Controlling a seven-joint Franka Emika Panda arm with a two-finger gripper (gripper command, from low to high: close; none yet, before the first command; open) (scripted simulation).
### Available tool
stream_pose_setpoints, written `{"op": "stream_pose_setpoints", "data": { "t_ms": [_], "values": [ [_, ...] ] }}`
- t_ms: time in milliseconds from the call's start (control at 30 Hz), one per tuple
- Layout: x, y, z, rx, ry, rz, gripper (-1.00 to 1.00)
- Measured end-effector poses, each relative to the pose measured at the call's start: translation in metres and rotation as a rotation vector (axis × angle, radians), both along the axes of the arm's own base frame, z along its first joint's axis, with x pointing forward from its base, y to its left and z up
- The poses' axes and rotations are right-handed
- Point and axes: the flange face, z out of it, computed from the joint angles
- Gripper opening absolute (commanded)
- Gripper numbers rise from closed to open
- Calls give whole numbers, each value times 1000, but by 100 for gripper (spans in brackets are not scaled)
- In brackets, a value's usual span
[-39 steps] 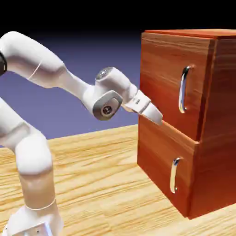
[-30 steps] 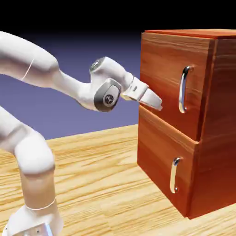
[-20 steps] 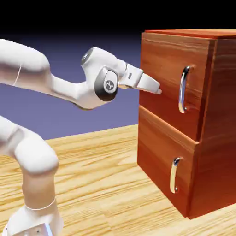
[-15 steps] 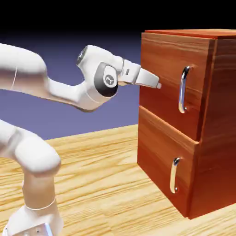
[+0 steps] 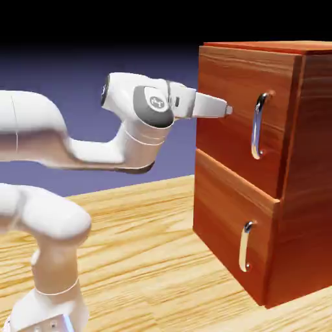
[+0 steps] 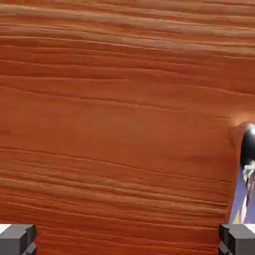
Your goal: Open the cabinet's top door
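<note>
The reddish-brown cabinet (image 5: pixel 311 162) stands at the exterior view's right. Its top door (image 5: pixel 227 149) looks shut, and the long silver handle (image 5: pixel 259 126) runs upright along the door's right side. My gripper (image 5: pixel 225 109) is level, pointing at the top door's face, just left of the handle's upper part and very near the wood. In the hand view the door's wood (image 6: pixel 124 124) fills the frame and the handle's end (image 6: pixel 247 149) shows at the right edge. The gripper (image 6: pixel 127 241) is open: both fingertips (image 6: pixel 17 239) stand wide apart with nothing between them.
Below the top door is the shorter lower panel (image 5: pixel 224 220) with its small silver handle (image 5: pixel 245 246). The cabinet rests on the light wooden table (image 5: pixel 142 259). My white arm (image 5: pixel 52 142) stretches in from the exterior view's left.
The hand has risen from the seam between the two panels to the upper part of the top door. It has tilted up to level and moved nearer the handle, still open.
</note>
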Motion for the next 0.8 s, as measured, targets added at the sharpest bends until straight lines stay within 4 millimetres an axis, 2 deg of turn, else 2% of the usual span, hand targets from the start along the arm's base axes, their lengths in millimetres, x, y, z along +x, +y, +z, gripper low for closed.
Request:
{"op": "stream_pose_setpoints", "data": {
  "t_ms": [267,600,733,767,800],
  "values": [
    [5,-33,-19,43,-94,-6,100],
    [22,-68,-59,102,-181,-5,100],
    [62,-67,-58,103,-181,-5,100],
    [72,-65,-59,102,-181,-5,-100],
    [72,-65,-59,102,-181,-5,-100]
  ]
}}
